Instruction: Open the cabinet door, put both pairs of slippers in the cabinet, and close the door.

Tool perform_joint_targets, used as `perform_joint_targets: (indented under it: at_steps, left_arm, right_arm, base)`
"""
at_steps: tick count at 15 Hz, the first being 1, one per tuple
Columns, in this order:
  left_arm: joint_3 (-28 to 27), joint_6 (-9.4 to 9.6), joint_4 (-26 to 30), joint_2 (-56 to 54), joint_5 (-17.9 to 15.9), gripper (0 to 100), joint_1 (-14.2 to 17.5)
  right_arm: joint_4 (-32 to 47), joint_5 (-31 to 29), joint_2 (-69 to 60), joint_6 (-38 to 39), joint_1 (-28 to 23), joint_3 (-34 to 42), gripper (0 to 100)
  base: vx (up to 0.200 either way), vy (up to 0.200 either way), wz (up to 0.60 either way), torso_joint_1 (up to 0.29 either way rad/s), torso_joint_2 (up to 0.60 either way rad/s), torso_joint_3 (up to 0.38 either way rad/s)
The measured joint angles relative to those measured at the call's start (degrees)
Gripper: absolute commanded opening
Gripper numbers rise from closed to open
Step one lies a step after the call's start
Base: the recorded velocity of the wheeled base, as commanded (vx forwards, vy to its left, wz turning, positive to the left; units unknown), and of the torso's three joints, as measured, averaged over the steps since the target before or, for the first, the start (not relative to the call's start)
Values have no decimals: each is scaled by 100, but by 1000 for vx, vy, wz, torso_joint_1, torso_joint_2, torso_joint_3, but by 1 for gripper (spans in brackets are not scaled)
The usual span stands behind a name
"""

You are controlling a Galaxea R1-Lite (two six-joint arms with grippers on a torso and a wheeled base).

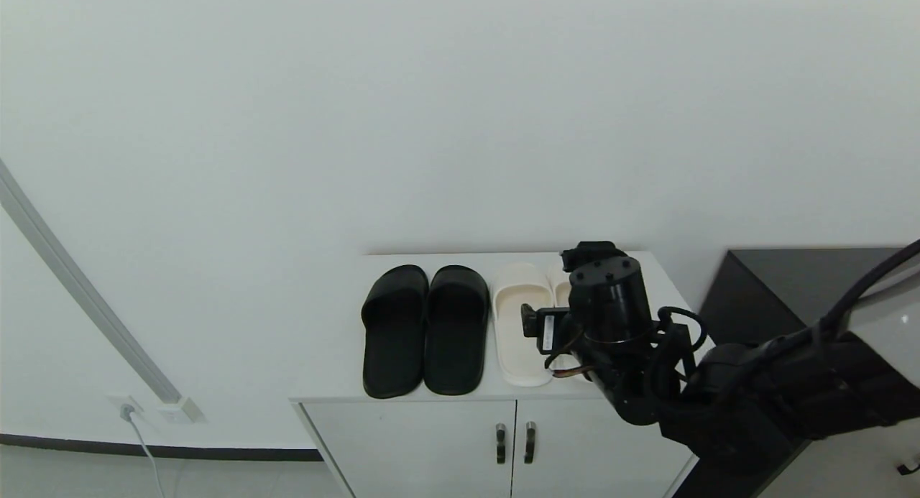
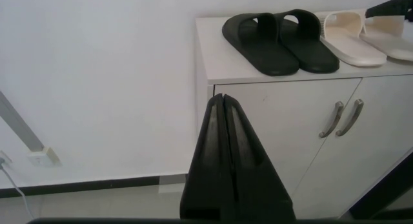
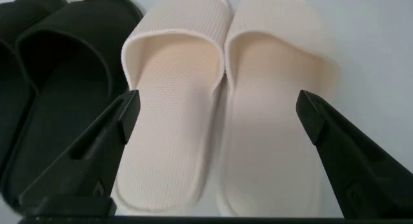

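White cabinet [image 1: 330, 383] with both doors closed, paired door handles [image 1: 500, 443] meeting at the centre seam. On its top stand the black slippers [image 1: 425, 330] and, just beside them toward the robot's right, the cream slippers [image 3: 174, 121]. The right gripper [image 3: 218, 101] hovers over the cream pair, fingers spread wide, holding nothing. The left gripper [image 2: 224, 98], fingers pressed together and empty, sits low before the cabinet's left front corner

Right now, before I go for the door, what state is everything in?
Cabinet doors: both shut.
Black slippers: on the cabinet top, side by side.
White slippers: on the cabinet top, beside the black pair.
Left gripper: shut, empty.
Right gripper: open, over the white slippers.
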Motion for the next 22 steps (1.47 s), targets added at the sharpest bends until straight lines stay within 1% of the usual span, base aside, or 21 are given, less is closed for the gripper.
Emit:
perform_joint_targets:
  at_steps: [2, 8, 16, 17, 22]
  left_arm:
    - [0, 0, 2, 0, 0, 0, 0]
    - [0, 0, 2, 0, 0, 0, 0]
    - [0, 0, 2, 0, 0, 0, 0]
    - [0, 0, 2, 0, 0, 0, 0]
    - [-4, 2, 2, 0, -2, 0, 0]
  right_arm:
    - [5, -82, 312, -34, -72, -260, 100]
    - [17, -28, 912, -280, -395, -968, 100]
    - [11, -5, 1482, -536, -621, -1679, 100]
    - [13, -6, 1536, -547, -658, -1736, 0]
    - [17, -2, 1674, -580, -689, -1896, 0]
  base:
    - [0, 0, 0, 0, 0, 0]
    - [0, 0, 0, 0, 0, 0]
    - [0, 0, 0, 0, 0, 0]
    - [0, 0, 0, 0, 0, 0]
    - [0, 0, 0, 0, 0, 0]
